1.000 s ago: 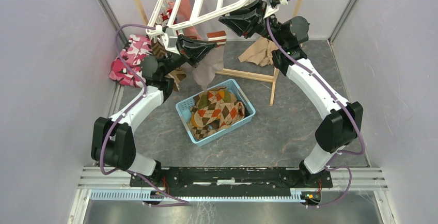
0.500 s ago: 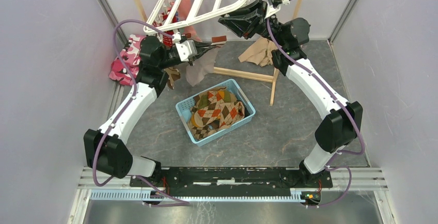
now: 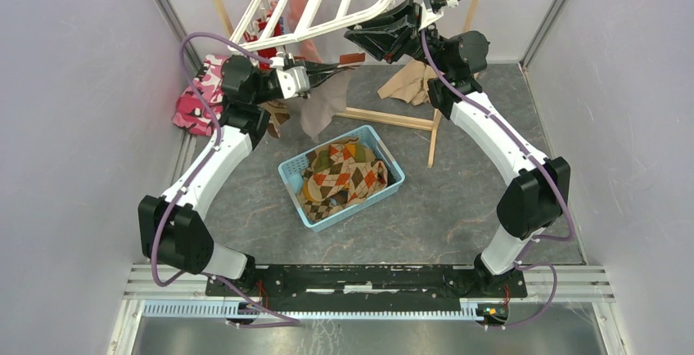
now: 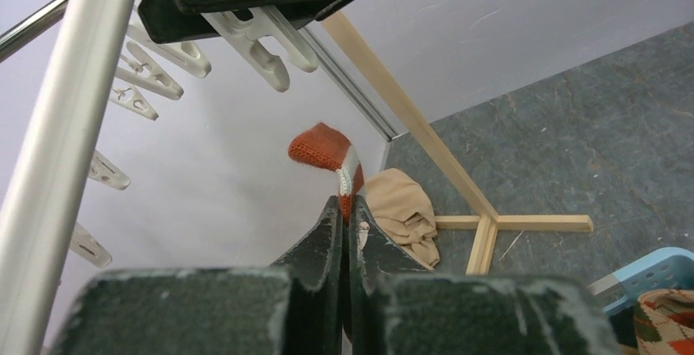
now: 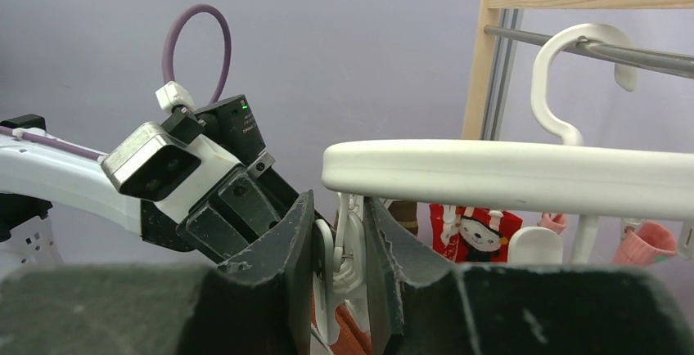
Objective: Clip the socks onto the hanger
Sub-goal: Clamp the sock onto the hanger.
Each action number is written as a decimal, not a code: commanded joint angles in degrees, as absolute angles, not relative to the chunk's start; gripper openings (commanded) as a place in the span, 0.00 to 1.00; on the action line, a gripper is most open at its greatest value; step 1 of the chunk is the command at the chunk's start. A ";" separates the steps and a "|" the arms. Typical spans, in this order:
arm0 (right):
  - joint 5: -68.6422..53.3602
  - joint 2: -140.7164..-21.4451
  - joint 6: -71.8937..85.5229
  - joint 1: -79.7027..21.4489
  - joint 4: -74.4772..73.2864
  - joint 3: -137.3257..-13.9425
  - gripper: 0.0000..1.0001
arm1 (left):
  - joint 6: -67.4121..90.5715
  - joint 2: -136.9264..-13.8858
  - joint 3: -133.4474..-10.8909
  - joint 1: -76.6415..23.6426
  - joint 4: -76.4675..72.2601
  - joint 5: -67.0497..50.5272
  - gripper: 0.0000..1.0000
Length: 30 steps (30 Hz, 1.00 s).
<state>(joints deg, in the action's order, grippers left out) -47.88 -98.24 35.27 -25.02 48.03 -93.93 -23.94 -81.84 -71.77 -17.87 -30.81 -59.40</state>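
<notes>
The left claw [image 4: 344, 201] was pressed together on the taupe sock [image 3: 321, 110], pinching it just below its rust-and-white cuff [image 4: 323, 149], which stuck up past the fingertips while the body hung down over the far corner of the blue basket [image 3: 295, 177]. The right claw [image 5: 338, 199] was closed on one white clip [image 5: 342, 249] dangling under the hanger [image 5: 507, 177], a finger on each side of it. From the left wrist we saw the cuff close beneath that clip but apart from it. The hanger hung raised and tilted at the back of the table [image 3: 458, 199], its hook [image 5: 573, 44] over a metal rod. Other clips [image 4: 159, 77] dangled along its bars, and a red sock [image 5: 475, 232] and a pink sock [image 5: 642, 244] already hung from it. The wooden rack [image 3: 393, 119] stood just behind the two claws, with a beige cloth [image 3: 409, 83] heaped at its foot. In the basket lay the argyle socks [image 3: 344, 175], and a pink camouflage garment [image 3: 200, 93] lay against the left wall, beside the left arm's elbow. The hanger's rim crossed the right wrist view just above the pinched clip.
</notes>
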 commanded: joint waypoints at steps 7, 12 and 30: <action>-49.49 -98.07 37.04 -25.27 52.07 -93.81 0.12 | -11.38 -85.02 -74.76 -18.13 -45.46 -60.73 0.02; -49.62 -98.17 37.52 -25.19 52.56 -93.78 0.12 | -9.76 -85.72 -75.79 -18.19 -45.99 -59.56 0.02; -49.57 -98.48 37.63 -25.25 52.91 -93.35 0.12 | -0.53 -87.23 -76.39 -18.54 -53.49 -57.44 0.02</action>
